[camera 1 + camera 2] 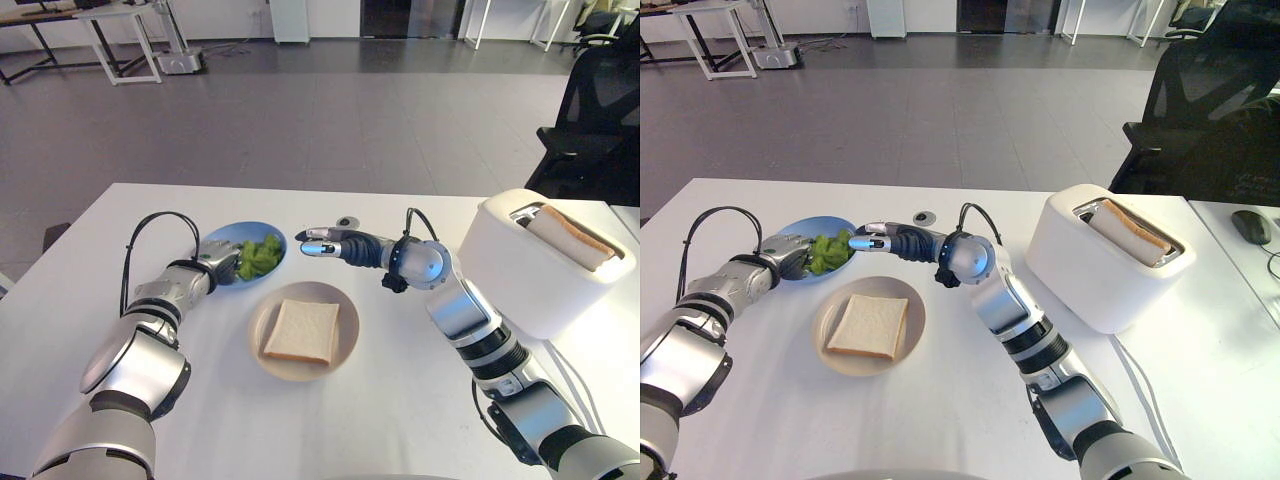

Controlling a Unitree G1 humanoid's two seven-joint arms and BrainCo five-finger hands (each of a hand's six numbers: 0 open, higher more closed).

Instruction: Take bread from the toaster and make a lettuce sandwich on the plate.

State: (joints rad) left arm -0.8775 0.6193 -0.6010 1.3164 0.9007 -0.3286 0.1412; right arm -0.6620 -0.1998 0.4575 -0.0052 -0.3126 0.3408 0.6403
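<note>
A: Nearest item?
B: Plate [351, 335], 1 bread slice [302, 331] lying flat on it.
A: Hands?
B: Left hand [213, 256] at the lettuce [260, 257] in the bowl [232, 232], 10 o'clock of the plate; grasp cannot be told. Right hand [326, 243] at 12 o'clock, released, empty. Toaster [515, 275] at 3 o'clock, 1 toaster slice [570, 236] in its slot.

No writing, number, label or sign can be read anywhere. The white, rounded plastic toaster [1090, 270] at three o'clock and the beige round plate [868, 368] at six o'clock show plain surfaces.
</note>
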